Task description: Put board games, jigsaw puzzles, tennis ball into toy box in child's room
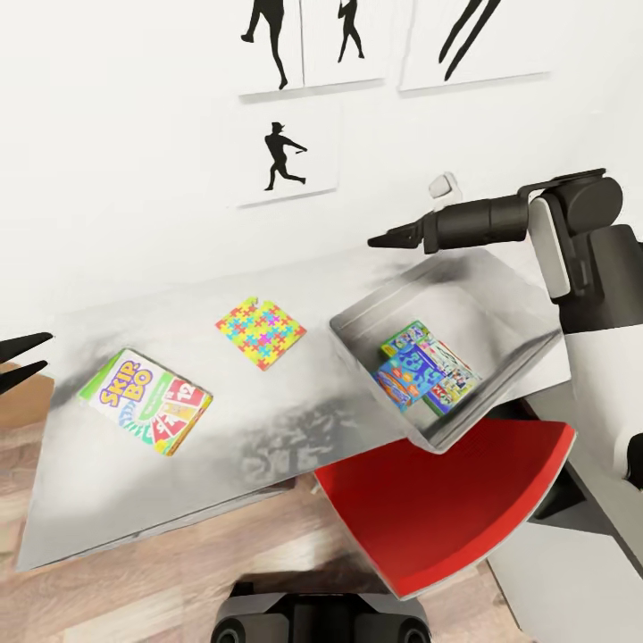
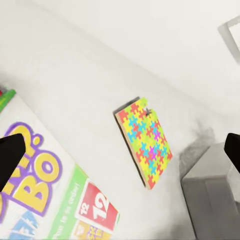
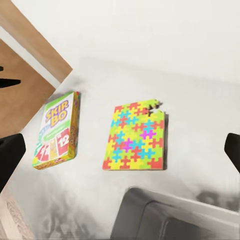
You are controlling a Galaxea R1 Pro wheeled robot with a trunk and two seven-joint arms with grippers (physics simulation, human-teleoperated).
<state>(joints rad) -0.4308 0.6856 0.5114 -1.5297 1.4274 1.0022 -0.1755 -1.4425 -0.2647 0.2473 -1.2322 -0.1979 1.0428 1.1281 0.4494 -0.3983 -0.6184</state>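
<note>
- Toys not yet in the shallow light-grey open-top toy box point(image 1: 527, 357) are two that we can see: the thin square jigsaw puzzle of yellow, pink, blue and green pieces point(image 1: 261, 333) and the flat white-green Skip-Bo board game box point(image 1: 147, 401).
- Both lie flat on the light grey bench point(image 1: 268, 438), well apart from each other; the puzzle is nearer to the toy box, the game box is near the left end of the bench.
- Inside the toy box we see a mostly blue printed game box point(image 1: 427, 368) lying on its floor, with the edge of another flat print under it.
- The left gripper point(image 1: 22, 362) is at the left end of the bench, its two black fingers spread and holding nothing.
- The right gripper point(image 1: 386, 239) hangs above the far rim of the toy box; whether its fingers are spread or together, we cannot tell.
- We judge the puzzle to be very light and stiff, but thin, so it gives almost no edge to pinch; sliding it to the bench edge, or taking it at its jagged corner, could help.
- The game box looks light, rigid and a little smooth; we would pinch it across its short sides, near the middle, so that it does not tilt.
</note>
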